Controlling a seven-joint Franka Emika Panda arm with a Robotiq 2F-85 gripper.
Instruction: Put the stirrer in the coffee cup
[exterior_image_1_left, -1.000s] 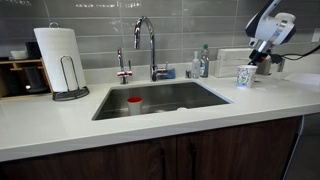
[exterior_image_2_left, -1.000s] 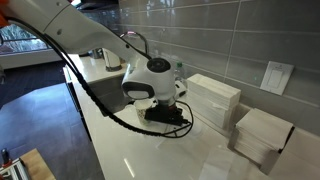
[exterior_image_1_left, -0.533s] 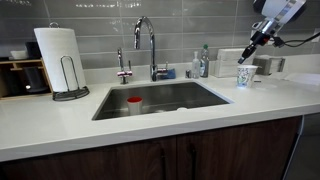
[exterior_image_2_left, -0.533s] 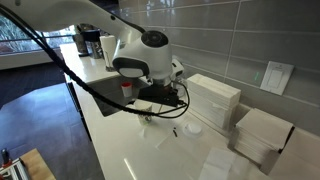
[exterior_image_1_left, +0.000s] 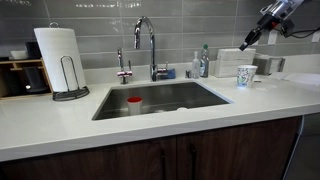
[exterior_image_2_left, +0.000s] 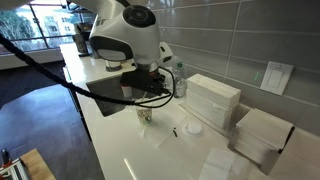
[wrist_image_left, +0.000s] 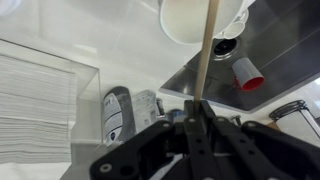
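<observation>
The coffee cup (exterior_image_1_left: 246, 76) is a small white paper cup with a pale blue-green pattern, standing on the white counter to the right of the sink. It also shows in an exterior view (exterior_image_2_left: 146, 113) and from above in the wrist view (wrist_image_left: 203, 18). My gripper (exterior_image_1_left: 249, 42) hangs above the cup, shut on a thin wooden stirrer (wrist_image_left: 205, 55). In the wrist view the stirrer runs from the jaws (wrist_image_left: 196, 108) up over the cup's open rim. In an exterior view the gripper (exterior_image_2_left: 152, 93) sits just over the cup.
A steel sink (exterior_image_1_left: 160, 98) holds a white container with a red top (exterior_image_1_left: 134, 104). A faucet (exterior_image_1_left: 152, 45), soap bottles (exterior_image_1_left: 200, 64) and a paper towel roll (exterior_image_1_left: 60, 58) stand along the back. White napkin boxes (exterior_image_2_left: 214, 100) stand beside the cup.
My gripper has risen from beside the cup to well above it, carrying the stirrer up with it. The cup has stayed in place.
</observation>
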